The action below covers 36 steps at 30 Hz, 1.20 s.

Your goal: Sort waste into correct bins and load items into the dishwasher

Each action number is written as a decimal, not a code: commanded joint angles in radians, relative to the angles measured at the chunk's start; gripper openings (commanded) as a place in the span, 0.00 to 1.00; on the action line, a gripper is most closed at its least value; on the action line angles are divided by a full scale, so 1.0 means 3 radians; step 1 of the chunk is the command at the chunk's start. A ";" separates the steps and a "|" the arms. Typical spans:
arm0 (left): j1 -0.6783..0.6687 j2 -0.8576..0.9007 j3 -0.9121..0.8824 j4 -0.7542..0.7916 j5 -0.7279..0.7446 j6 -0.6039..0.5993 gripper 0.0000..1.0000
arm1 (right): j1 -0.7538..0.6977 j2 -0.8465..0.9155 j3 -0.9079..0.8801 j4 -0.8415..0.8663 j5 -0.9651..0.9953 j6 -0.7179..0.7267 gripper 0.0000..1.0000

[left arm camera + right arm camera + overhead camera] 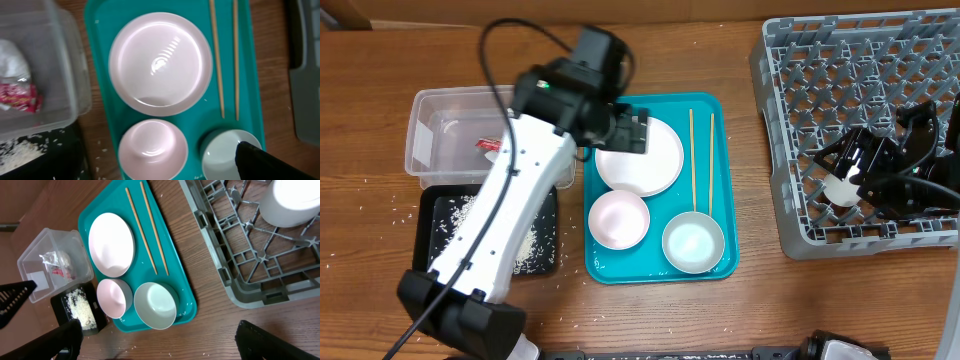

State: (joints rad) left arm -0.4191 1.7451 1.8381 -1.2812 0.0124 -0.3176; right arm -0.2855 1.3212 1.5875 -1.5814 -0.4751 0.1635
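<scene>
My left gripper (638, 132) hangs open over the left edge of the round white plate (640, 155) (161, 62), holding nothing; both black fingers show in its wrist view. Two small bowls (618, 218) (693, 242) and the chopsticks (692, 160) (216, 55) lie on the teal tray. The red-and-white wrapper (20, 95) and a white paper scrap (12, 60) lie in the clear tub (430, 160). Rice fills the black tray (545, 215). My right gripper (160, 345) is open and empty above the grey dish rack (820, 70), where a white cup (292, 202) stands.
The teal tray (720, 110) sits between the bins and the rack. Loose rice crumbs (370, 200) are scattered on the wood table left of the black tray and in front of the teal tray. My left arm (510, 200) crosses over both bins.
</scene>
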 commanded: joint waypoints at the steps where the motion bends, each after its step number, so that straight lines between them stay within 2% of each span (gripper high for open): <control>1: -0.0294 0.0088 0.0031 0.0056 -0.0047 0.0037 0.91 | 0.0015 -0.0011 0.0055 0.0013 -0.0017 -0.0014 1.00; 9: -0.0565 0.0198 0.0031 -0.0093 -0.0108 -0.0076 0.84 | 0.0015 -0.0011 0.0055 0.0015 -0.0017 -0.0013 1.00; 13: -0.0610 0.0128 0.0032 -0.0212 -0.0214 -0.0092 0.89 | 0.0015 -0.0011 0.0055 0.0052 -0.0018 -0.0013 1.00; 18: -0.0617 -0.0249 0.0034 -0.0351 -0.0533 -0.0303 1.00 | 0.0015 -0.0009 0.0055 0.0055 -0.0015 -0.0014 1.00; 25: -0.0615 -0.0971 0.0034 -0.0557 -0.0567 -0.0301 1.00 | 0.0015 -0.0009 0.0055 0.0055 -0.0017 -0.0013 1.00; 28: -0.0615 -0.1209 0.0034 -0.0568 -0.0359 -0.0300 1.00 | 0.0015 -0.0009 0.0055 0.0055 -0.0015 -0.0014 1.00; 36: -0.0604 -0.1401 0.0034 -0.0673 -0.0423 -0.0266 1.00 | 0.0015 -0.0009 0.0055 0.0053 -0.0015 -0.0014 1.00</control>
State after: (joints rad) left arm -0.5972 1.3251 1.8400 -1.4830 -0.1066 -0.3901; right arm -0.2855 1.3212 1.5875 -1.5703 -0.4747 0.1635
